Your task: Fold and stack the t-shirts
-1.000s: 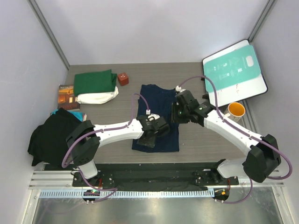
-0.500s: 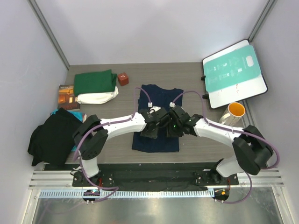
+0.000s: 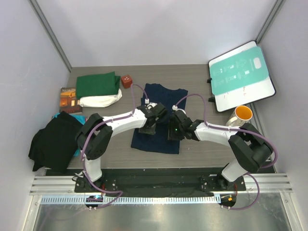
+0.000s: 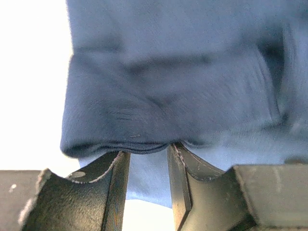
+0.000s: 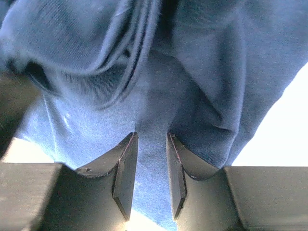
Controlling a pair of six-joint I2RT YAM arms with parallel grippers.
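Note:
The navy t-shirt (image 3: 163,98) lies lengthwise in the middle of the table, mostly flat. My left gripper (image 3: 150,122) and right gripper (image 3: 174,131) sit side by side over its middle, each part open. In the left wrist view a rolled edge of navy cloth (image 4: 168,72) rests across my left gripper (image 4: 148,150), with cloth running down between the fingers. In the right wrist view, cloth (image 5: 202,72) fills the gap of my right gripper (image 5: 150,135). A folded dark green t-shirt (image 3: 97,84) lies on a cream-white one (image 3: 101,100) at the back left.
A black cloth heap (image 3: 53,139) hangs over the left table edge. A small book (image 3: 69,98) lies beside the stack and a red-brown cube (image 3: 126,81) to the right of it. The teal-and-white board (image 3: 240,74) leans at the back right, with an orange-lined mug (image 3: 242,114) near it.
The right gripper swung in from the shirt's right edge to its middle. Both grippers then moved left, the left one also away from the bases, and the shirt's near end slid left with them.

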